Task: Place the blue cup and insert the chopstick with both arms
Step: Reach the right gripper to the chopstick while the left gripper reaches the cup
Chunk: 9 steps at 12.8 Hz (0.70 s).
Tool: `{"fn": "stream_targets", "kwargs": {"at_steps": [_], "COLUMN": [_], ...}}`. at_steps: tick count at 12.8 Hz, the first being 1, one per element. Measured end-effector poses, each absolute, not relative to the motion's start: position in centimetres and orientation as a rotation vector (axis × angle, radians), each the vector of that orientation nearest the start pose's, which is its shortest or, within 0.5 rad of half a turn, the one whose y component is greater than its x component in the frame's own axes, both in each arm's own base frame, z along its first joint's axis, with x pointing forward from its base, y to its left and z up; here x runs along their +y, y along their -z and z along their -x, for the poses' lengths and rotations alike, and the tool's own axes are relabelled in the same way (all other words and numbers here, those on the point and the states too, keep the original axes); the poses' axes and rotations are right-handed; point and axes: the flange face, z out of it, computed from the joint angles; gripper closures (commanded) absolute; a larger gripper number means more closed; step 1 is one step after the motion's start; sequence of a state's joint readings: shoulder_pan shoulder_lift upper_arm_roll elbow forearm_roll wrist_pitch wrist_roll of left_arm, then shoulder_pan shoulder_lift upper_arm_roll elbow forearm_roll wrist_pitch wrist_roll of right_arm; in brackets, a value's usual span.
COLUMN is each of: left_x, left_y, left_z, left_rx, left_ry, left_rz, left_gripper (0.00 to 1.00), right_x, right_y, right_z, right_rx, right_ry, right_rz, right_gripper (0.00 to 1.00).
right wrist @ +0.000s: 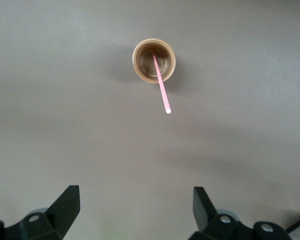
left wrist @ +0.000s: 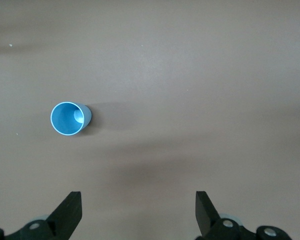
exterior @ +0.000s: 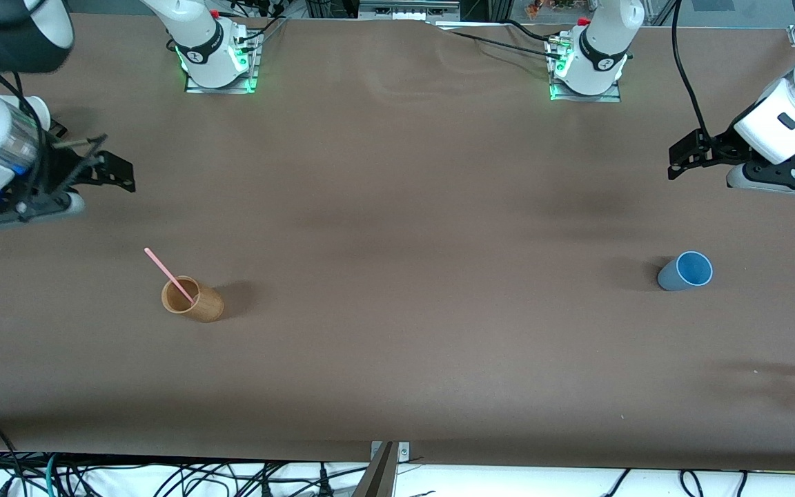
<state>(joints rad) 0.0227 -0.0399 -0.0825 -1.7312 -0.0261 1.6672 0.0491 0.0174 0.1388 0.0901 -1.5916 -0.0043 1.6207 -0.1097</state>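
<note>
The brown wooden cup [exterior: 192,299] stands nearest the front camera, and the pink chopstick [exterior: 169,274] leans inside it. The chopstick looks thin, light and stiff; pinch it near the top. The blue cup [exterior: 686,271] stands far from the wooden cup, toward the left arm's end, and looks light; hold its sides. Both the right gripper [right wrist: 135,210] and the left gripper [left wrist: 137,212] hang high with jaws apart.

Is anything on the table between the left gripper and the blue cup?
Nothing visible. The left gripper hangs open over bare table; the blue cup stands alone, upright, nearer the front camera.
</note>
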Motion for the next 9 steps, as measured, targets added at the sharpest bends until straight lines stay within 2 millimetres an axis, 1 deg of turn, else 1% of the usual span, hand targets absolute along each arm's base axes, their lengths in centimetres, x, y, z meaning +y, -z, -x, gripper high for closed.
{"fn": "stream_targets", "kwargs": {"at_steps": [2,3,4,5,7,8,9], "left_x": [-3.2,-2.6,-1.3,0.6,4.8,6.8,8.5], "left_y": [-57.4,-57.0,-56.3,-55.2,-52.1,-50.1,-47.7], "left_z": [-54.7,-55.0,-55.4,-55.9,-57.5,-58.4,-59.2], "left_rx": [0.158,0.139,0.108,0.082,0.064,0.088,0.146], "left_ry": [-0.05,-0.062,-0.08,-0.11,-0.148,-0.152,-0.178], "left_rz": [3.16,3.16,3.159,3.16,3.119,3.093,3.079], "left_gripper": [0.0,0.0,0.0,0.0,0.0,0.0,0.0], "right_x": [7.4,7.9,8.2,8.4,8.4,8.5,8.5], "right_y": [-52.7,-52.1,-51.4,-50.6,-49.4,-48.8,-48.1], "right_z": [-60.6,-61.2,-61.8,-62.3,-63.0,-63.4,-63.9], "right_rx": [-0.374,-0.387,-0.401,-0.419,-0.439,-0.463,-0.521], "right_ry": [-0.184,-0.191,-0.2,-0.206,-0.211,-0.204,-0.189], "right_rz": [3.101,3.097,3.093,3.09,3.093,3.094,3.1], "right_gripper": [0.0,0.0,0.0,0.0,0.0,0.0,0.0]}}
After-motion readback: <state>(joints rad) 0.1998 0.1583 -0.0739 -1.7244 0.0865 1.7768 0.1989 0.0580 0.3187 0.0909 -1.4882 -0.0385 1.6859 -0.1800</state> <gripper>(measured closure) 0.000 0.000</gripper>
